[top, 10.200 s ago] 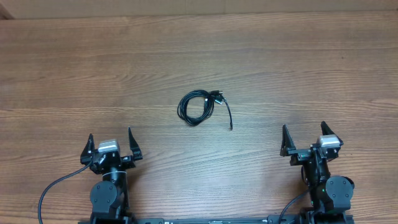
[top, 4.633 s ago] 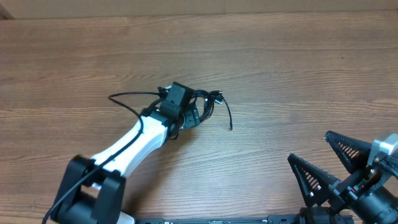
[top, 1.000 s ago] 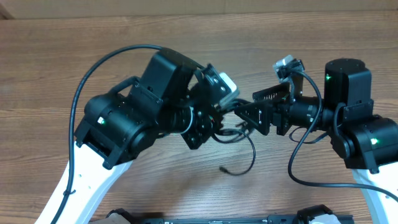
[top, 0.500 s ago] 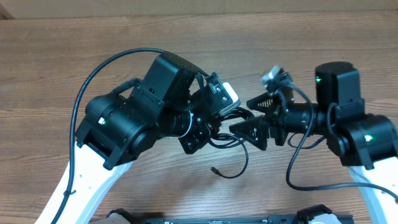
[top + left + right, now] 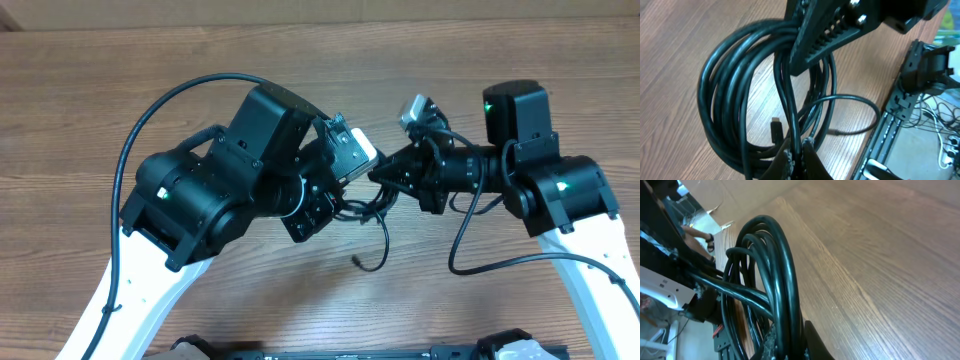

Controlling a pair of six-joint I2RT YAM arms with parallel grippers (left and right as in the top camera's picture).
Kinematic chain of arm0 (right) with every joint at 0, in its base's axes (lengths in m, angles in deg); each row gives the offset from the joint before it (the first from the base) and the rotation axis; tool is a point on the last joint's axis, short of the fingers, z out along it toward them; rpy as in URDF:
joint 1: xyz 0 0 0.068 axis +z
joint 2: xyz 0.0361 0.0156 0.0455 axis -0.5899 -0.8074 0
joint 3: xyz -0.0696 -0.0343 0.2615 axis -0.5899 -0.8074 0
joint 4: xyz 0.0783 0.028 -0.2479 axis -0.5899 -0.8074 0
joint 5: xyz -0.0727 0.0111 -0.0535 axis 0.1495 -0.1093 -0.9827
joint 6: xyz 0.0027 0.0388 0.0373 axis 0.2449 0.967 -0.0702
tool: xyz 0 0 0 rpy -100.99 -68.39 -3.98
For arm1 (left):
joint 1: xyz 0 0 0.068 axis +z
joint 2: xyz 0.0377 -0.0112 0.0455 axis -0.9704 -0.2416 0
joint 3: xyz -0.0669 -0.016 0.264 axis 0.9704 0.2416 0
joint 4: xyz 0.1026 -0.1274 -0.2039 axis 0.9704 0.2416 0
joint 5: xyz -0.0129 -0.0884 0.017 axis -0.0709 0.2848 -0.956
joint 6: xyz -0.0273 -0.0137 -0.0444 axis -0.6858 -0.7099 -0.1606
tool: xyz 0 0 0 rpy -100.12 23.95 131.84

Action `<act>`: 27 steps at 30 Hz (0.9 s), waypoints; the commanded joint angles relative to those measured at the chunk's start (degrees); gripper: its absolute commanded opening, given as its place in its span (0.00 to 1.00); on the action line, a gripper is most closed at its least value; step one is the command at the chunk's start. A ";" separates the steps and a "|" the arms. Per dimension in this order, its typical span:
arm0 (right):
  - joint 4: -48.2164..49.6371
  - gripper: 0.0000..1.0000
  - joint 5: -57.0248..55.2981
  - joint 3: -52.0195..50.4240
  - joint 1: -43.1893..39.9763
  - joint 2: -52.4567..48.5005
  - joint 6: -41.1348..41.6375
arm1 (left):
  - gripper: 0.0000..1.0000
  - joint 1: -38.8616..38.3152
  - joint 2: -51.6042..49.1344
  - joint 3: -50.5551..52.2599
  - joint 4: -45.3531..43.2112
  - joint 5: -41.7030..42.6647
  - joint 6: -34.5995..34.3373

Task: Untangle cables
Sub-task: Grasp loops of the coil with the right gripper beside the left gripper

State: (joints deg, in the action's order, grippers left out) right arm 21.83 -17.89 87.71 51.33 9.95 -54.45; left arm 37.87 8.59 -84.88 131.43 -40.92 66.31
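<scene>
Brown wooden worktop [image 5: 480,80] fills the view from above, and our two arms lean in over the middle of it. Our big left arm [image 5: 230,185] and our right arm [image 5: 555,185] meet there and block most of the cables [image 5: 720,100]. From above we see only a small black bit between them. A thick black arm wire [image 5: 150,120] bends high over the left arm. One loose strand [image 5: 386,245] curls down toward the front, with a small plug [image 5: 357,262] at its tip. We cannot tell if the plug touches the wood.

Our left wrist view shows what the top view hides. The cables make a big round ring of many loops, held up off the wood. Our left tool [image 5: 796,150] sits at the bottom of the ring, clenched on a few strands. One toothed finger [image 5: 825,32] of the other tool comes in from the top and lies across the ring. Past the worktop edge we see a dark metal frame [image 5: 905,95].

Our right wrist view shows the ring from its edge. The loops run down into our right tool [image 5: 790,339], which is clenched tight on them. So the ring hangs between both tools.
</scene>
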 commanded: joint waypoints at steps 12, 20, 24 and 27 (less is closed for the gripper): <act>1.88 0.04 -3.85 0.20 -18.40 0.09 3.82 | 0.04 -0.13 0.42 -0.74 3.63 -4.13 -1.44; 5.99 0.04 6.03 0.20 -18.14 0.09 14.05 | 0.06 -0.13 0.31 -0.72 -2.47 -11.06 -10.93; 7.78 0.04 14.95 0.22 -18.14 0.22 19.50 | 0.10 -0.11 -0.09 -0.68 -4.96 -21.22 -19.54; 7.87 0.04 21.53 1.42 -18.14 0.55 21.46 | 0.09 -0.11 -1.18 -0.46 -5.01 -28.24 -23.93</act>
State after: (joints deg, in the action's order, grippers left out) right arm 29.11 -5.65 87.69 33.19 9.79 -37.05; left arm 37.85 8.31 -84.93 126.69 -59.41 49.79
